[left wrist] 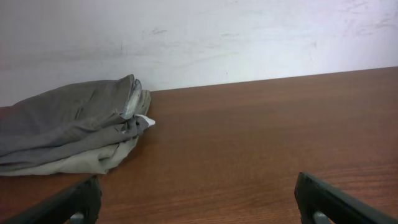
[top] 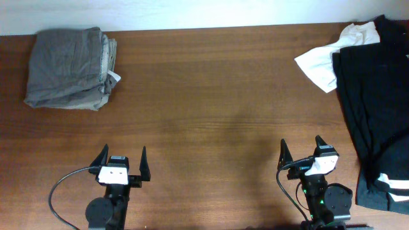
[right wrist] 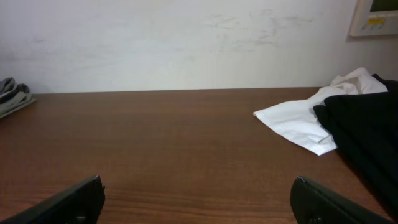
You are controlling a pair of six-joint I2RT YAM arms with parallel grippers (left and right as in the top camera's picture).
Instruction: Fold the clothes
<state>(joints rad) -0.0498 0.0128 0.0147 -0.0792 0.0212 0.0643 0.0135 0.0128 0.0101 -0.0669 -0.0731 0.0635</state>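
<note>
A folded stack with a grey garment (top: 64, 61) on top of a beige one (top: 110, 54) lies at the table's far left; it also shows in the left wrist view (left wrist: 68, 121). A black garment (top: 374, 96) lies spread at the far right, with a white garment (top: 326, 61) partly under its left edge; both show in the right wrist view, black (right wrist: 367, 130) and white (right wrist: 292, 121). My left gripper (top: 121, 156) is open and empty near the front edge. My right gripper (top: 301, 147) is open and empty, just left of the black garment.
The brown wooden table (top: 211, 96) ends at a white wall along the back. A white wall panel (right wrist: 376, 15) sits at the upper right of the right wrist view. Black cables loop beside both arm bases.
</note>
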